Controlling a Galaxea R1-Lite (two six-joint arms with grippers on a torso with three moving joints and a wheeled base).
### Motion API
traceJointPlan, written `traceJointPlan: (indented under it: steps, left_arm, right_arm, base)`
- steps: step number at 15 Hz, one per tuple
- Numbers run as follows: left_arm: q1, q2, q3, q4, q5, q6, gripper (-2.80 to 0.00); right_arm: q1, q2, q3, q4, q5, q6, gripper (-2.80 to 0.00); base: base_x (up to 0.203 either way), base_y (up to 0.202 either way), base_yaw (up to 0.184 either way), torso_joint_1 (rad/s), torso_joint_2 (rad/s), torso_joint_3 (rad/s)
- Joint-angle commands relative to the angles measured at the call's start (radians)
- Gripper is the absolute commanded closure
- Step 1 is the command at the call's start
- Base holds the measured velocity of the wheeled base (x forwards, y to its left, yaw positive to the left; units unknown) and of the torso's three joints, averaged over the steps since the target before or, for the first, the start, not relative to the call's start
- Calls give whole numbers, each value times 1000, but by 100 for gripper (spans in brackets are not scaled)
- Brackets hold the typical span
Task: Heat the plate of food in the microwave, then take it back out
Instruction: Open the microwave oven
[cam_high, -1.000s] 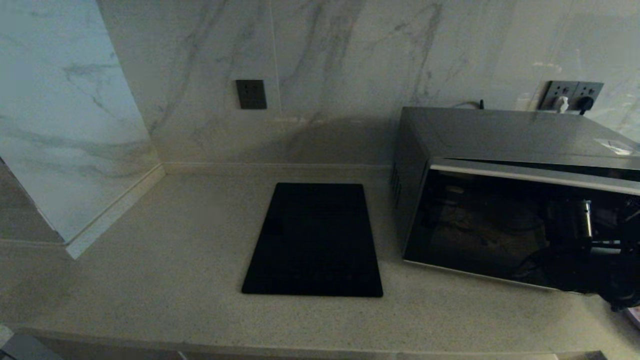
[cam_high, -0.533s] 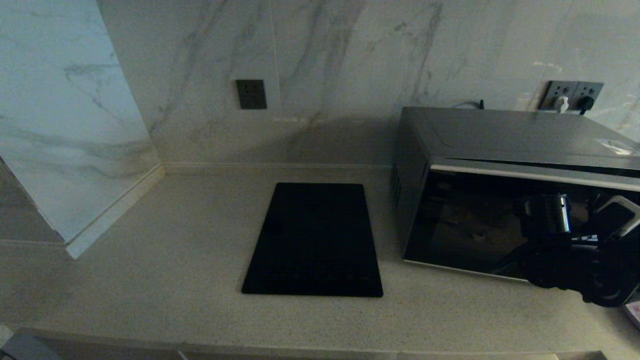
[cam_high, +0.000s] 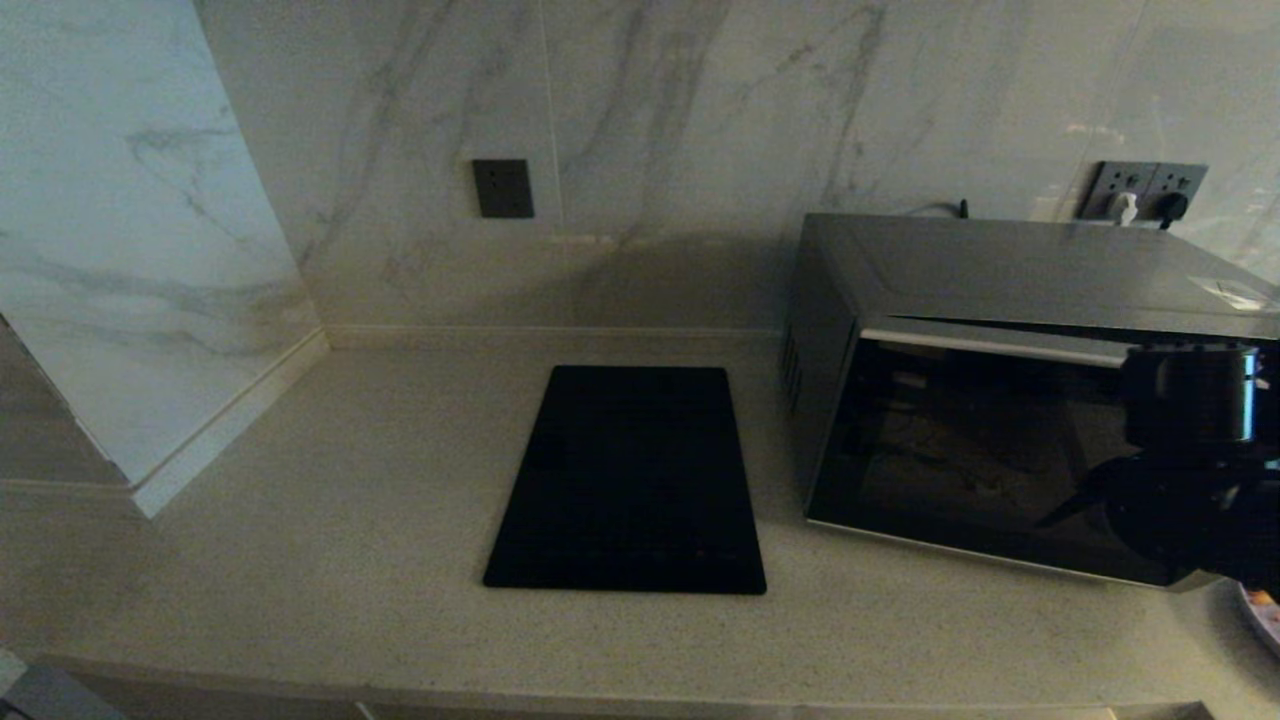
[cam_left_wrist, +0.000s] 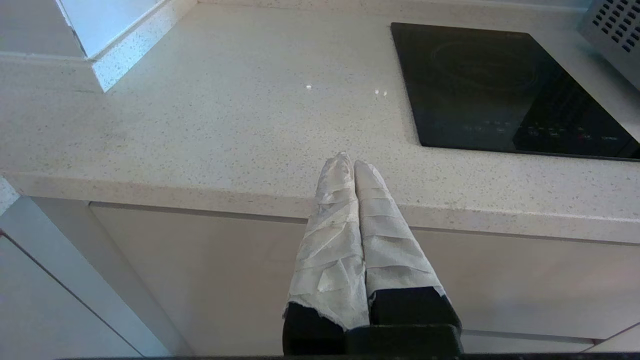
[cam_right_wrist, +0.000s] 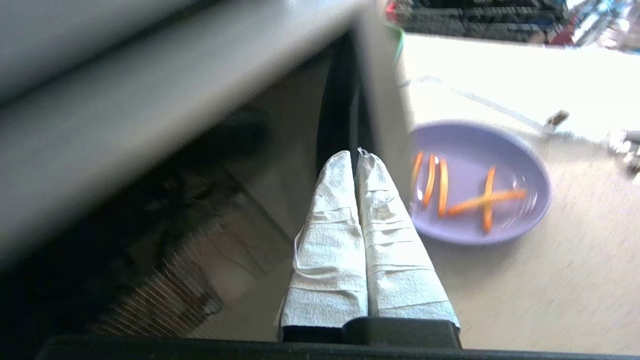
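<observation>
Seemingly rigid, slick and light, the plate (cam_right_wrist: 480, 185) sat at right of the right wrist frame beside the microwave (cam_high: 1000, 400), best taken by its rim, while the right gripper (cam_right_wrist: 356, 161) and parked left gripper (cam_left_wrist: 348, 162) stayed closed, empty.

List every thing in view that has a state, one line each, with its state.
microwave: door slightly open, glass dark.
plate of food: on the counter beside the microwave, not inside.
right gripper: shut, empty, at the microwave's front.
left gripper: shut, empty, parked at the counter edge.
cooktop: bare, nothing on it.
</observation>
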Motion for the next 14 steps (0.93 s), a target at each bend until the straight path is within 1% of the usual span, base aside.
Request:
traceJointPlan:
  steps: [1,4,5,6,7,8,11,12,13,14]
  left_arm:
    - [0,2,0,0,0,-1,0]
    - [0,1,0,0,0,-1,0]
    - [0,2,0,0,0,-2,0]
    - [0,2,0,0,0,-1,0]
    - [0,1,0,0,0,-1,0]
    - [0,2,0,0,0,-1,0]
    - [0,1,0,0,0,-1,0]
    - [0,1,0,0,0,-1,0]
    - [0,2,0,0,0,-1,0]
    - [0,1,0,0,0,-1,0]
  right_arm:
    - [1,-223,9,-4,23,-114,0]
    - [5,-441,-37,2,116,-420,0]
    - [7,-488,-56,24,156,-504,0]
    - [7,-518,-66,83,200,-536,0]
    - [8,-538,-76,148,242,-545,0]
    - [8,-549,-95,202,264,-547,0]
    - [8,-559,-166,313,284,-548,0]
    - [8,-559,-184,328,290,-548,0]
    - [8,-558,-192,331,291,-548,-280]
    - [8,-563,-193,331,295,-548,-280]
  base:
    - [0,0,0,0,0,0]
    - [0,0,0,0,0,0]
    - [0,0,0,0,0,0]
    - [0,0,0,0,0,0]
    - [0,0,0,0,0,0]
    - [0,0,0,0,0,0]
    - [0,0,0,0,0,0]
    - [0,0,0,0,0,0]
    - [0,0,0,0,0,0]
    - [0,0,0,0,0,0]
